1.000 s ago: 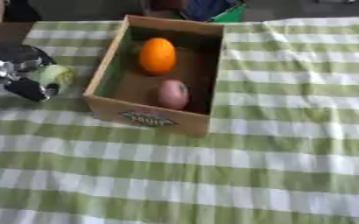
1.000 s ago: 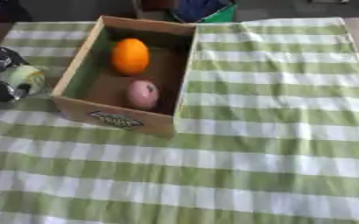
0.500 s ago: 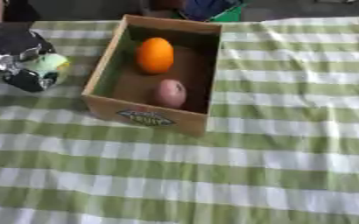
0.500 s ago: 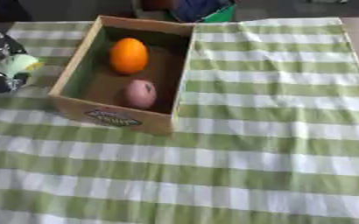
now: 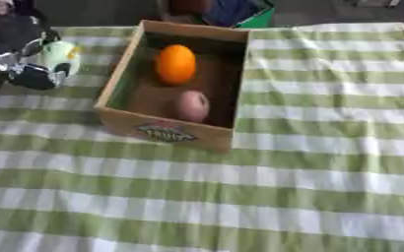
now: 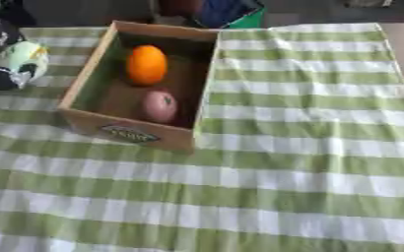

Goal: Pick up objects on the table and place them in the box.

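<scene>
**Left hand carries a pale green fruit toward the box**

The green-and-white checked tablecloth [image 5: 326, 162] covers most of the work surface and stretches away to the right of and below the working hand; no other loose object shows on the visible cloth.

Just to the right of the hand sits the wooden box [image 5: 169, 132], open at the top, with a printed label on its near wall. Its left wall is the side nearest the hand, so the carried fruit has only a short way to go, over that wall.

The left hand [image 5: 20, 69] shows at the left edge, fingers curled round a pale green fruit [image 5: 60, 56], possibly a pear or an apple. The fruit sits at the hand's upper right, pointing toward the box, apparently lifted off the cloth for carrying.

Inside the box, further right of the hand, lie an orange [image 5: 176, 64] toward the far end and a pinkish fruit [image 5: 191, 105] nearer the label. The floor beside them along the left wall looks free, probably where the green fruit belongs.

The right hand is out of sight.
</scene>
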Tool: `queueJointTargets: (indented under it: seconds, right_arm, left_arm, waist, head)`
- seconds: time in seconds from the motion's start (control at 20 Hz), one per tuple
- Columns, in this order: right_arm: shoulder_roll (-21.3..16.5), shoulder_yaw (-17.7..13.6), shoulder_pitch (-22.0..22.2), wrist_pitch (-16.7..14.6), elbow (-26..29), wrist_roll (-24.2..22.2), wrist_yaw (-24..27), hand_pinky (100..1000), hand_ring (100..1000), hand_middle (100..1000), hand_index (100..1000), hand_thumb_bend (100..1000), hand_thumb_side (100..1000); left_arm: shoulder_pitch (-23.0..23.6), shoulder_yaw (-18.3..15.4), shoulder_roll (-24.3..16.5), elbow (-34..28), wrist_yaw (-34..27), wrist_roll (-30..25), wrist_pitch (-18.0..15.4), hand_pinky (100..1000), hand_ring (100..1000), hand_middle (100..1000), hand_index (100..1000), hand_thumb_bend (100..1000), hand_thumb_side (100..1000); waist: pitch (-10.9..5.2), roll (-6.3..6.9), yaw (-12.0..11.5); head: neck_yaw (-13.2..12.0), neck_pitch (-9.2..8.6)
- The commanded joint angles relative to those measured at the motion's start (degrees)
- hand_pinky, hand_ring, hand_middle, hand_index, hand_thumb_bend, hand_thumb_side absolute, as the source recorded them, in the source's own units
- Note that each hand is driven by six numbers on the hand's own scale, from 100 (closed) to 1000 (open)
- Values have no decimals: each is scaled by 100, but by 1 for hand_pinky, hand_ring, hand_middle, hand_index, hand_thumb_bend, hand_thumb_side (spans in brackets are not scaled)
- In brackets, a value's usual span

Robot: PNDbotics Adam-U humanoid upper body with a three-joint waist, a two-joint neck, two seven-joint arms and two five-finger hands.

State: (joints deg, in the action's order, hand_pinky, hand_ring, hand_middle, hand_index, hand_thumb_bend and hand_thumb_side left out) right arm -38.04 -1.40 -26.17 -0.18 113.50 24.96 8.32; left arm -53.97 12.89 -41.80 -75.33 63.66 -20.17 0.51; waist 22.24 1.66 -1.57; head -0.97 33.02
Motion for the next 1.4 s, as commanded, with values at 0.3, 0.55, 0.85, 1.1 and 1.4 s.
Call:
queueJointTargets:
  seconds: [0.3, 0.55, 0.85, 1.1, 1.4]
  right_arm:
    - [-99, -77, -38, 35, 109, -6, 127, 740, 757, 615, 803, 100, 745]
    - [-87, -60, -100, 25, 109, -44, 197, 741, 758, 615, 803, 100, 741]
    - [-83, -68, -143, 13, 109, -44, 246, 739, 758, 615, 800, 100, 737]
    - [-54, -77, -152, 26, 109, -31, 264, 739, 758, 614, 799, 100, 739]
    - [-31, -77, -167, 32, 109, -27, 273, 738, 758, 614, 799, 100, 739]
  left_arm:
    - [-422, 9, 19, -1011, 292, 217, -15, 462, 535, 561, 631, 100, 414]
    - [-597, 148, 454, -1710, 106, 222, -106, 455, 526, 556, 629, 100, 419]
    - [-723, 358, 933, -2031, -45, -17, -142, 452, 523, 554, 629, 100, 412]
    - [-774, 519, 1291, -1900, -94, -79, -193, 453, 526, 554, 629, 100, 399]
    - [-766, 752, 1566, -1579, -146, -189, -331, 462, 537, 559, 633, 100, 380]
  waist:
    - [-285, 7, -49]
    - [-357, -4, -12]
    - [-405, -22, 20]
    - [-412, -20, 7]
    - [-393, -25, 10]
  head:
    - [294, 237]
    - [467, 276]
    - [438, 258]
    - [405, 258]
    - [382, 250]
